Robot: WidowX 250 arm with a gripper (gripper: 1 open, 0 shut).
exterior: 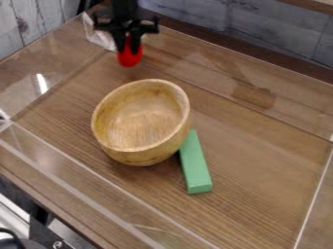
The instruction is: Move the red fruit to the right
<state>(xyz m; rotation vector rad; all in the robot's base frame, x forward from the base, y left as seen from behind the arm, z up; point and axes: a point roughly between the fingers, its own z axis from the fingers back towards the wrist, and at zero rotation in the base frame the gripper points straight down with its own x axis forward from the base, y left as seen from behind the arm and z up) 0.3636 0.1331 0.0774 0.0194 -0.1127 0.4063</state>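
Observation:
The red fruit [128, 53] is small, glossy and red. It hangs just above the wooden table at the far left, pinched between the black fingers of my gripper [128, 46]. The gripper points straight down and is shut on the fruit; its fingers hide the fruit's top. The arm reaches in from the top edge of the view.
A wooden bowl [140, 121] stands in the middle, in front of the fruit. A green rectangular block [196, 162] lies against the bowl's right side. Clear plastic walls [53, 49] ring the table.

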